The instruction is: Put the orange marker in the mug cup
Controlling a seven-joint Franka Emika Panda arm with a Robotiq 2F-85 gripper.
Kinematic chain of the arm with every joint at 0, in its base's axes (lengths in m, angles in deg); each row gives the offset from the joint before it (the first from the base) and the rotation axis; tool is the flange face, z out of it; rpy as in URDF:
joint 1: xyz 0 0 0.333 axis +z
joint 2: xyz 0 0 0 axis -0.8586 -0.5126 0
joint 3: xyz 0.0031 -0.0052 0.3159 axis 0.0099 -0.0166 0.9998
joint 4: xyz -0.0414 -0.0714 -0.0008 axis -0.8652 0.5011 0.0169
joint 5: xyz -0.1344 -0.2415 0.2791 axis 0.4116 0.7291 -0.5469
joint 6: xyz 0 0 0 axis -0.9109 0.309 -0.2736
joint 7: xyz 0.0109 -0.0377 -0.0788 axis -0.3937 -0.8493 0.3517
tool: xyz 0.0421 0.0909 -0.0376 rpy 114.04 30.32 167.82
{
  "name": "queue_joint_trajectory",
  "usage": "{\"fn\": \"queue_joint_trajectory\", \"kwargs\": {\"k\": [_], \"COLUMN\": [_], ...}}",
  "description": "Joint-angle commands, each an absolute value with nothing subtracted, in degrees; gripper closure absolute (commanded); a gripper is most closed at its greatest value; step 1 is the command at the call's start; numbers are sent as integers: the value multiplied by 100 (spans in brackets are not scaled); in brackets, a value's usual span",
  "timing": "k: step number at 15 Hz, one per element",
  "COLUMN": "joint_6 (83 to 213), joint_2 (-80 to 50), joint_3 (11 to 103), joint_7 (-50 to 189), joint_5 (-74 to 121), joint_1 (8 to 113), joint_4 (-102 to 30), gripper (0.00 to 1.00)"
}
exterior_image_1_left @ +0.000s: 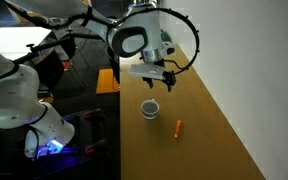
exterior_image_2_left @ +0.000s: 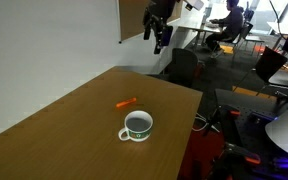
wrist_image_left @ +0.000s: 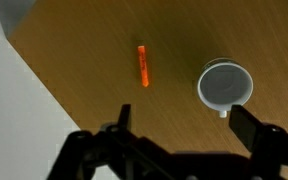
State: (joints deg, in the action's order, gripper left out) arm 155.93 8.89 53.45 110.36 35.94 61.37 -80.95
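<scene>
Nothing done yet: orange marker (wrist_image_left: pixel 143 65) lies flat on the table (wrist_image_left: pixel 184 30) near the empty mug cup (wrist_image_left: pixel 225 85), gripper (wrist_image_left: pixel 184 125) high above the cup, jaws wide apart, holding nothing.

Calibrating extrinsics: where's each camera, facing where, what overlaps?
Exterior view: high beside the robot's base, looking along the table; arm and gripper show.
Exterior view: over the table's near end, facing the office; gripper at top.
Wrist view: looks down at the table; open fingers along bottom.
All share the orange marker and the mug cup.
</scene>
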Motion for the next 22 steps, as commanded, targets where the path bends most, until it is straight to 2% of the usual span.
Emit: {"fn": "queue_joint_trajectory", "kwargs": {"k": [1, 10, 22], "joint_6": [15839, 16134, 16747], "joint_2": [215, -1000, -2292], "joint_3": [5312, 5644, 6134], "joint_7": [11953, 13551, 13609], "joint_5": [3290, 2971, 2738], "joint_1": [5940, 5499, 4989], "joint_4": [-7740, -7264, -6708], "gripper": [0, 0, 0]}}
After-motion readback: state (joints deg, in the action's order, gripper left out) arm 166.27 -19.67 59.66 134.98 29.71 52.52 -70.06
